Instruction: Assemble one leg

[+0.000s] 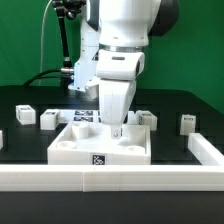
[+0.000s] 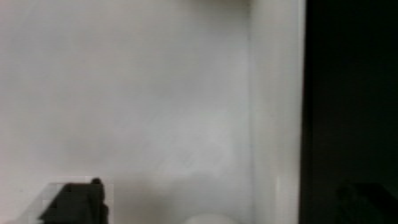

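The large white square piece lies in the middle of the black table, a tag on its front face. My gripper points straight down onto its top, towards the exterior view's right. In the wrist view the gripper is open, with dark fingertips wide apart over a blurred white surface. A blurred white rounded shape sits between the fingers, touching neither; I cannot tell whether it is a leg. Small white legs with tags lie on the table: two at the exterior view's left and one at its right.
Another small white part lies just behind the square piece, right of the arm. The marker board lies behind the square piece. A white rail runs along the front and up the right side.
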Motion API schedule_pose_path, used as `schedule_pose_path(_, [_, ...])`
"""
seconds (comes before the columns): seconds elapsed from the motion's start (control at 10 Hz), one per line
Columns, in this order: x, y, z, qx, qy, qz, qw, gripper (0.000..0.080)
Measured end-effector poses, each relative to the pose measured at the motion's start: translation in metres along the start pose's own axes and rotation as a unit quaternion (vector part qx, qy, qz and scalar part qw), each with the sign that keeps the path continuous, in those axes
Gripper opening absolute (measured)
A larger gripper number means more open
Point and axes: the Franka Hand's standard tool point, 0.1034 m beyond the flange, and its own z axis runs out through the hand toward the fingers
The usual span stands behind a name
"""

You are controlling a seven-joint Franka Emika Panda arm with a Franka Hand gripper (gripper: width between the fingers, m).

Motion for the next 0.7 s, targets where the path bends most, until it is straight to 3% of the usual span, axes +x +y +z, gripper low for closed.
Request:
schedule_pose_path(0.3, [-0.0001,-0.0009,0.0021,0.001,0.0,0.002,1.0,0.064])
schedule_pose_path(0.5, [-0.0001,-0.0012,0.0025,0.002,0.0,0.002,1.0,0.0301])
schedule_pose_path(0.6, [-0.0001,-0.0013,0.0027,0.002,0.0,0.002,1.0,0.0301])
schedule_pose_path(0.7, [-0.0001,-0.0014,0.0028,0.002,0.0,0.002,1.0,0.0079])
